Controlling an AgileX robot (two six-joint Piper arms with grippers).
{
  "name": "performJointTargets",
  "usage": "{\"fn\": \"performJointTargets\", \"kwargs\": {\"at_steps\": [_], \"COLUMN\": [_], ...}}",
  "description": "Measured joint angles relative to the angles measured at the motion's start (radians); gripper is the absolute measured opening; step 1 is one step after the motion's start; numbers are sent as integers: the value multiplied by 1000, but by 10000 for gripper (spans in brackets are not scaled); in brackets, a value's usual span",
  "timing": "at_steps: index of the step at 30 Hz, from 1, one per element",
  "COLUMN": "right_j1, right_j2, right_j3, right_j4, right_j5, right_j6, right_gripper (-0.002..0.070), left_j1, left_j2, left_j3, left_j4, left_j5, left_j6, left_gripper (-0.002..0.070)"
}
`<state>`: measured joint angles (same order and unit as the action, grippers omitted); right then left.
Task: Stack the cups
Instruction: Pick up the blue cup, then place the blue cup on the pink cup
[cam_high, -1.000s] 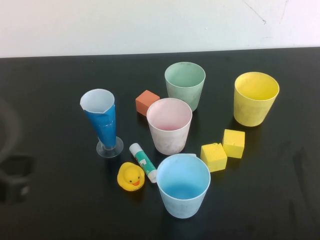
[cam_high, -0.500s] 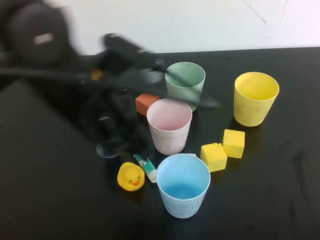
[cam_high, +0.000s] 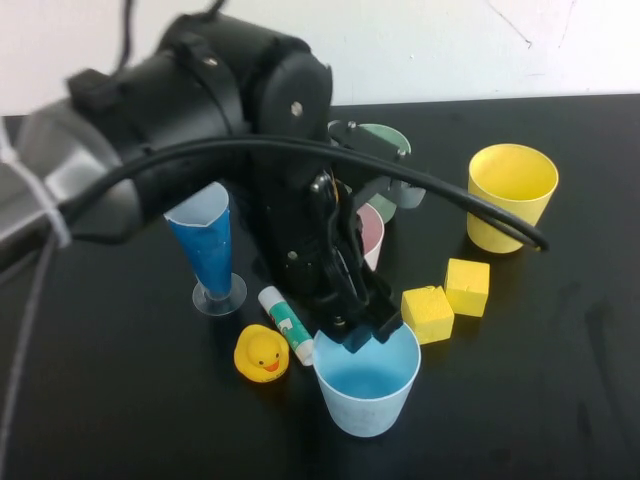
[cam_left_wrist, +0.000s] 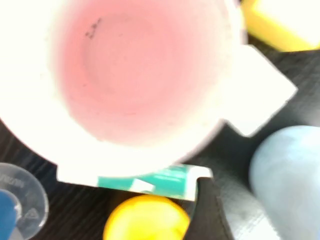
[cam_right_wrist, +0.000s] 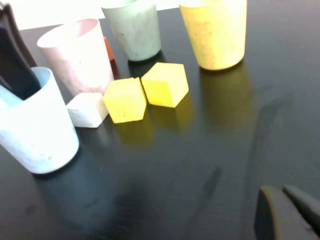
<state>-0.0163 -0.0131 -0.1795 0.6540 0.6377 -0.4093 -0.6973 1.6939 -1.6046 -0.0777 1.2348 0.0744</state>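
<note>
The light blue cup (cam_high: 368, 385) stands upright at the front middle. My left gripper (cam_high: 362, 335) is open and empty, its tips at that cup's far rim. The left arm hides most of the pink cup (cam_high: 373, 236) and part of the mint green cup (cam_high: 396, 140) behind it. The yellow cup (cam_high: 510, 196) stands alone at the right. In the left wrist view the pink cup (cam_left_wrist: 140, 70) is seen from above, the blue cup (cam_left_wrist: 290, 180) beside one finger (cam_left_wrist: 207, 215). My right gripper (cam_right_wrist: 289, 210) is shut, empty, well above bare table, out of the high view.
A tall blue glass (cam_high: 210, 245) with a clear foot, a glue stick (cam_high: 287, 322) and a yellow duck (cam_high: 262, 353) stand left of the blue cup. Two yellow cubes (cam_high: 428, 312) (cam_high: 467, 287) lie to its right. A white block (cam_right_wrist: 87, 109) lies by the pink cup.
The left arm has swung in from the left over the pink cup, and its gripper has come down to the blue cup's rim. The cups have not moved.
</note>
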Motion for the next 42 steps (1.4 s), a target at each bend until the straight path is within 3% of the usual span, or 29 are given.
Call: {"fn": "performJointTargets", "kwargs": {"at_steps": [4,5,8,10,12,23,28,33,42], "right_j1": [0,0,0,0,0,0,0,0,0], "right_j2": [0,0,0,0,0,0,0,0,-2], "right_j3": [0,0,0,0,0,0,0,0,0], "right_j4": [0,0,0,0,0,0,0,-2,-6], "right_j5": [0,0,0,-6,-14,-25,-27,-28,-28], "right_j6": [0,0,0,-2,-11,-21,-23,-24,-24], "right_gripper": [-3,-3,-3,-3,-3,-3,-3,-3,-3], "left_j1": [0,0,0,0,0,0,2,4,7], "left_j2": [37,45,48,48,46,-186,-307,-286,-141], "left_j3": [0,0,0,-2,-2,-2,-4,-8,-20], "left_j4": [22,22,14,12,3,4,98,203,246], "left_j5": [0,0,0,0,0,0,-95,-141,-242], "left_j6": [-11,-8,9,18,24,12,-80,-161,-244], "left_gripper": [395,356,134,63,36,9,8,8,8]}}
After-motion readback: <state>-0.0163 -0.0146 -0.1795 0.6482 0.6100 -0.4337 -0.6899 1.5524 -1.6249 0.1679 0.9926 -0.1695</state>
